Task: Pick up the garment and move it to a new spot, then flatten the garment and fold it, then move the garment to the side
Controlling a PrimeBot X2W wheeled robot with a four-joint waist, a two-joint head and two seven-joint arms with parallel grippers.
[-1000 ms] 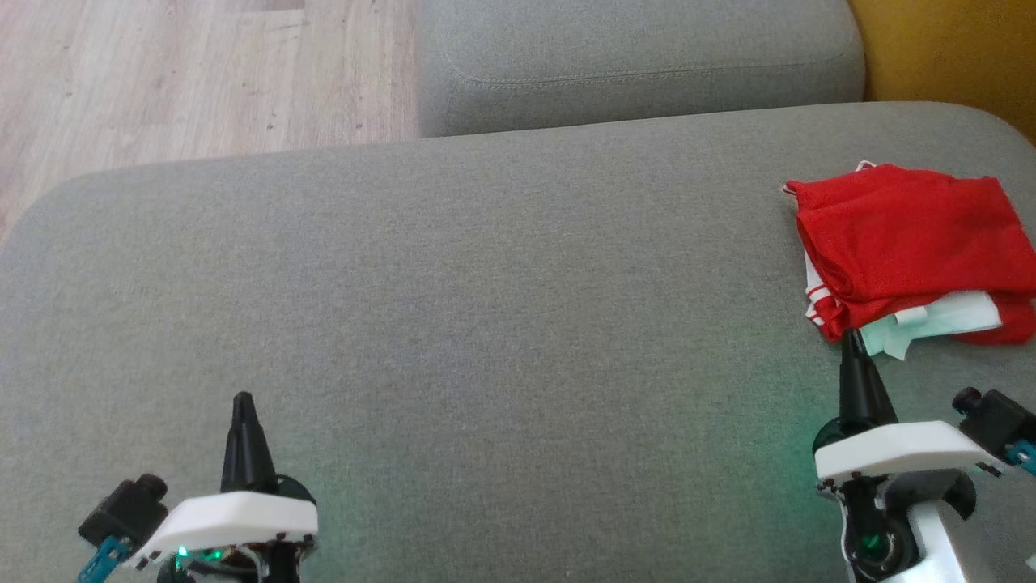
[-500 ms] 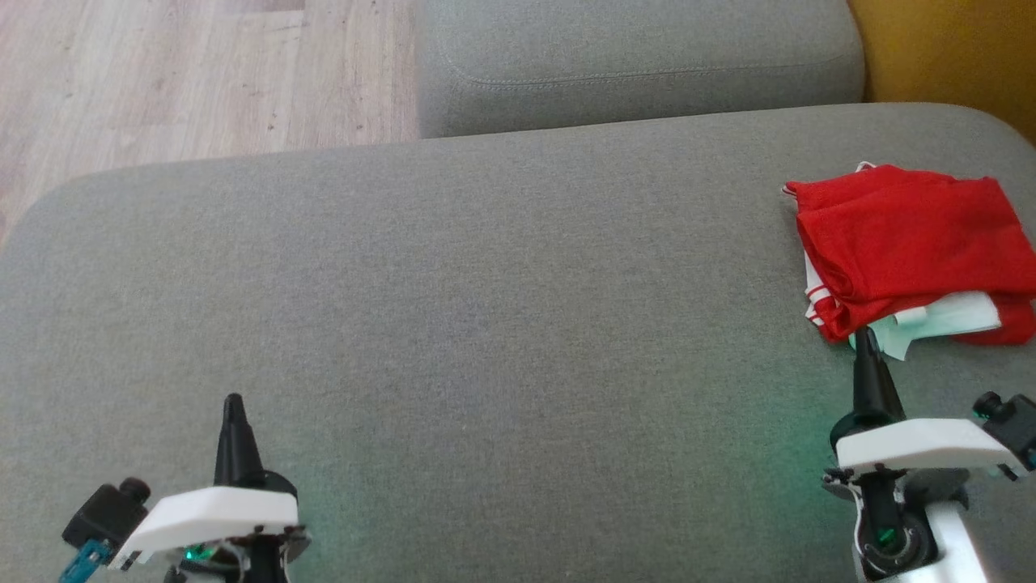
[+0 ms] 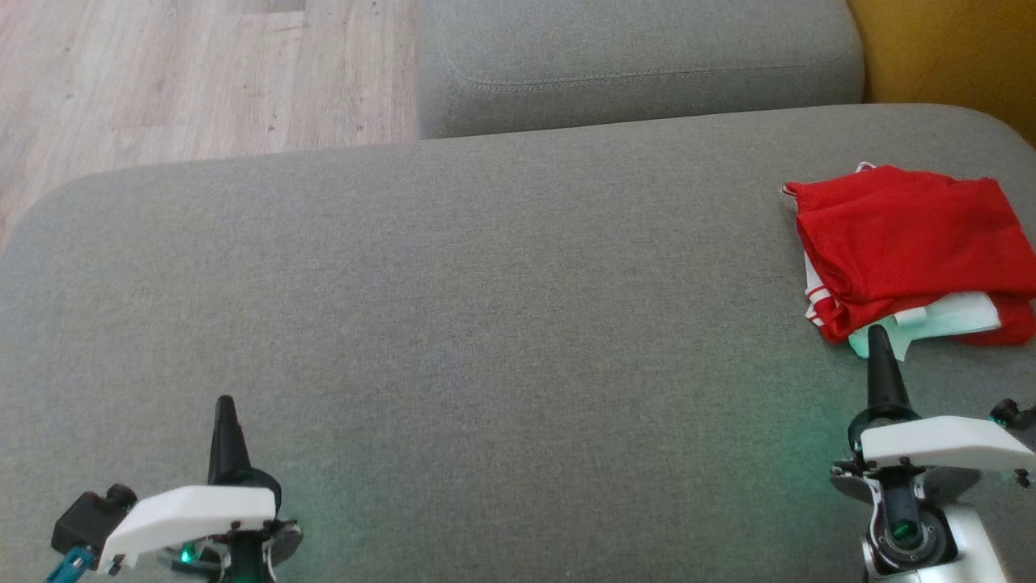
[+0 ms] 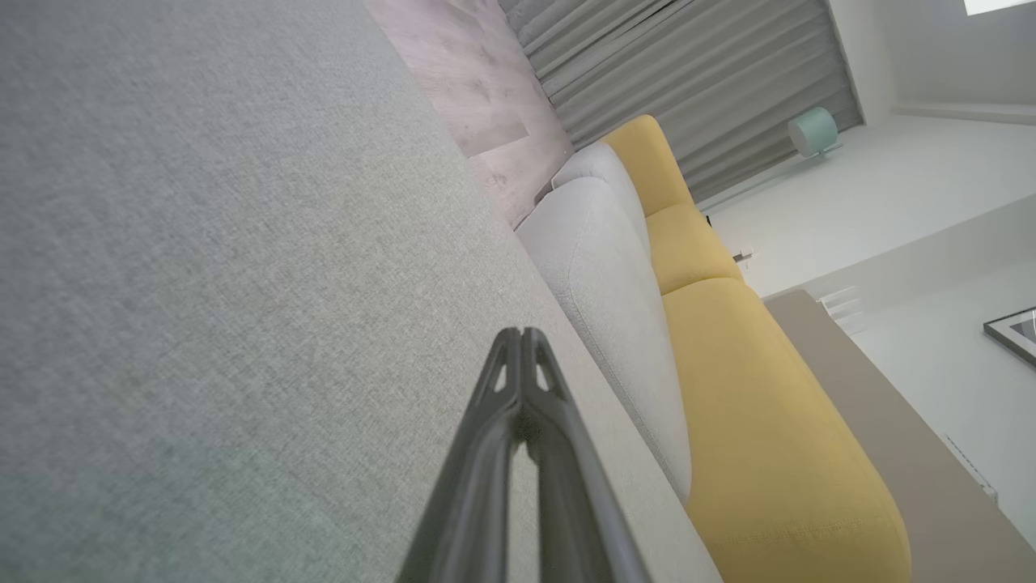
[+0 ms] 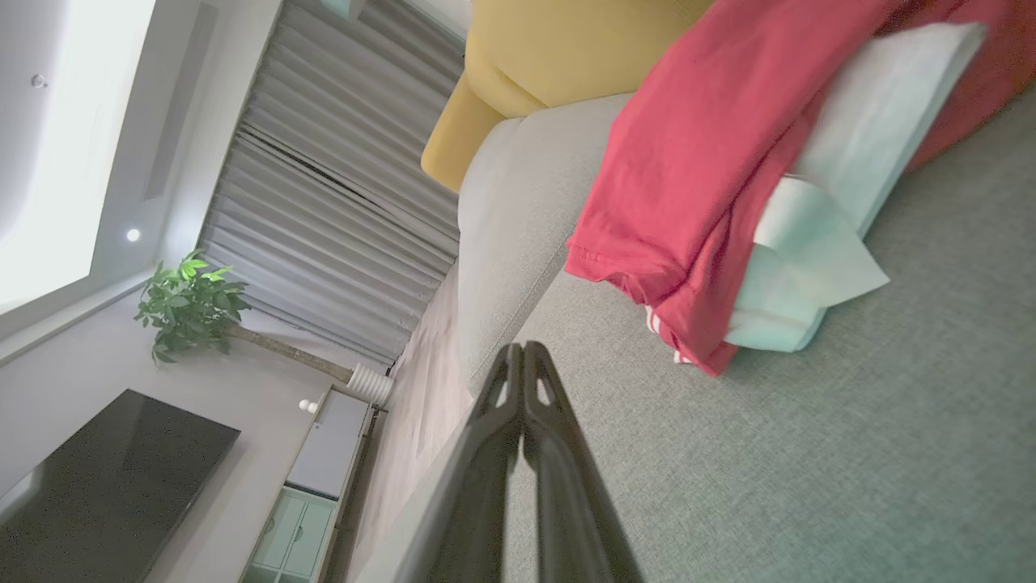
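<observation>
The garment [image 3: 906,235] is showing bright red, with thin white stripes edging one corner and a pale mint-white layer peeking out beneath. The seat cushion [image 3: 486,324] is showing a plain heathered grey, and the back cushion [image 3: 639,57] is matching it. The floor [image 3: 186,73] is showing pale wood grain, and a yellow cushion [image 3: 955,48] is glowing mustard. The left end effector [image 3: 224,402] and right end effector [image 3: 879,330] are each showing black over white, with a green light. Grey pleated curtains [image 4: 688,73] are hanging beyond, and a plant [image 5: 190,304] is showing green.
</observation>
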